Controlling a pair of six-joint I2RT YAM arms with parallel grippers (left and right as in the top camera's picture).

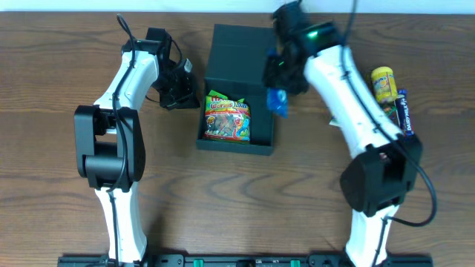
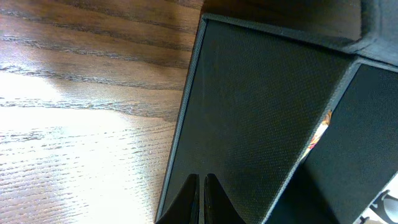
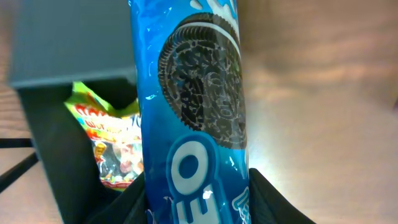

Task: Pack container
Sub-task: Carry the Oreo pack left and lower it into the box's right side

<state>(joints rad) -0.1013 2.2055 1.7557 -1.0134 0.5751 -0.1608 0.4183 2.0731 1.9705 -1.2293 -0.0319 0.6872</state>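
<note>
The container (image 1: 236, 141) is a dark box lying open mid-table, its flap lid (image 1: 236, 53) folded back. A green and red candy bag (image 1: 228, 119) lies inside it. My right gripper (image 1: 280, 83) hovers over the box's right wall, shut on a blue Oreo packet (image 3: 193, 106) that hangs between its fingers (image 3: 264, 199). The candy bag (image 3: 115, 149) shows beside the packet in the right wrist view. My left gripper (image 2: 203, 186) is shut and empty, its tips over the container's dark outer wall (image 2: 249, 112) at the box's left side.
A yellow snack packet (image 1: 383, 81) and a dark blue packet (image 1: 403, 110) lie on the wooden table (image 1: 59, 89) at the right, beyond my right arm. Both arm bases stand at the near edge.
</note>
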